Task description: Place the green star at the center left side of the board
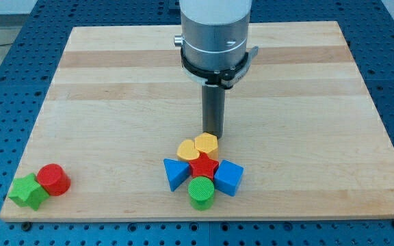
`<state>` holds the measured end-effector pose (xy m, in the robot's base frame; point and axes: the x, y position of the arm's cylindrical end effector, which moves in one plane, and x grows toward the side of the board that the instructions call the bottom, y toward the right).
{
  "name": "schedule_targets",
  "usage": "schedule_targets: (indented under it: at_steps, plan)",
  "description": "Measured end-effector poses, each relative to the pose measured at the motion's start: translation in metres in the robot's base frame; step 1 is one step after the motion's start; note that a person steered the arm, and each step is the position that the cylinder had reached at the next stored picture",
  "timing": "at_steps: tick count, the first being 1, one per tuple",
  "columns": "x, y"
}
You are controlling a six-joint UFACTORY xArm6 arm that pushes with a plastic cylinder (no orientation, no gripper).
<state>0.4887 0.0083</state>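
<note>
Green star (26,191) sits at the board's (115,89) bottom-left corner, touching the red cylinder (53,180) on its right. Your tip (213,133) is well apart from it — off toward the view's right, near mid-board, just above the right-hand yellow piece (206,143) in the central cluster. It holds nothing; it's a bare rod. You'd need to get below the star — and push it up the left edge.
</note>
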Motion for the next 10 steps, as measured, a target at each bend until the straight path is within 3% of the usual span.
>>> schedule_targets:
  at_steps: [3, 7, 8, 10]
  plan:
    - [-0.018, -0.088]
    - [0.114, -0.184]
    - [0.13, -0.204]
    - [0.112, -0.249]
